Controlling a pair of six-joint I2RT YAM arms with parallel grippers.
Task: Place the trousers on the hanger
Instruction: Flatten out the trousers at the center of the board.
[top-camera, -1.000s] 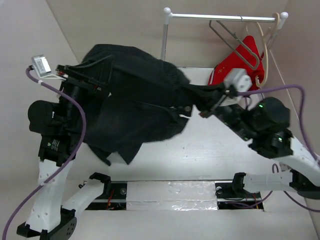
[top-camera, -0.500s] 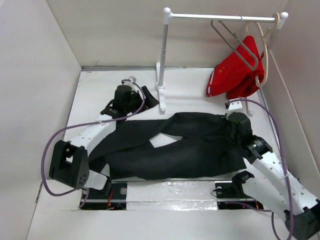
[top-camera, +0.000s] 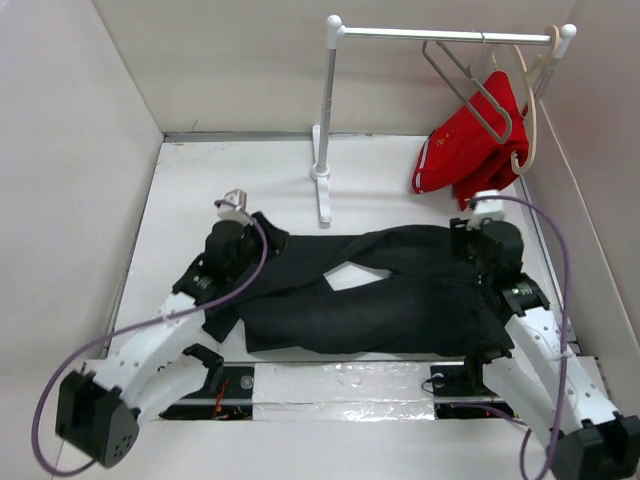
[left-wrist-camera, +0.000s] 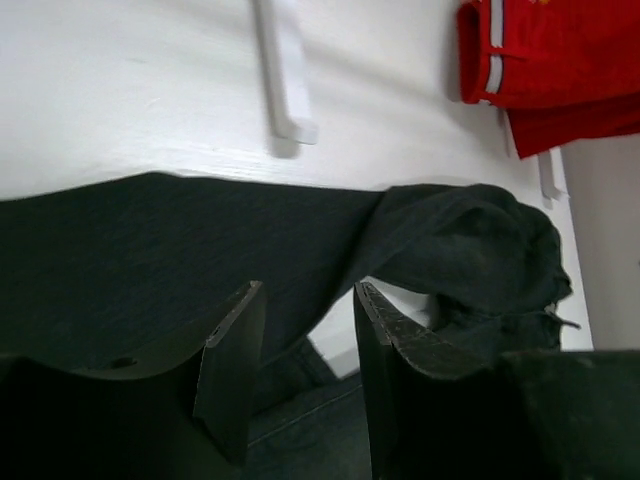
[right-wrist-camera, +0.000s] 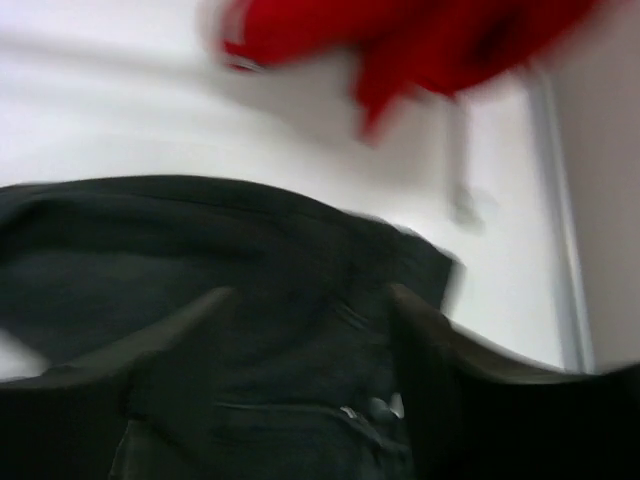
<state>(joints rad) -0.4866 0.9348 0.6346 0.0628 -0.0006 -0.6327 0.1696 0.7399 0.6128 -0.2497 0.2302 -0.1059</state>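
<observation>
The black trousers (top-camera: 400, 300) lie flat across the table, legs to the left and waist to the right. My left gripper (top-camera: 262, 240) hovers over the leg ends. In the left wrist view its fingers (left-wrist-camera: 230, 370) stand apart above the cloth (left-wrist-camera: 150, 240) with nothing between them. My right gripper (top-camera: 478, 255) is over the waist. The right wrist view is blurred, but that gripper (right-wrist-camera: 310, 300) shows open above the fabric (right-wrist-camera: 200, 230) and a silver button (right-wrist-camera: 375, 405). The thin grey hanger (top-camera: 470, 80) hangs on the rail at the back right.
A white rack (top-camera: 325, 110) stands at the back, its foot (top-camera: 322, 195) just behind the trousers. A red garment (top-camera: 480, 140) and a cream hanger (top-camera: 530, 110) hang from its rail (top-camera: 450, 33). White walls close in the table on three sides.
A second ago only the right arm held the trousers bunched up in the air. They now lie spread on the table. The right gripper has let go of them, and the left jaws have narrowed.
</observation>
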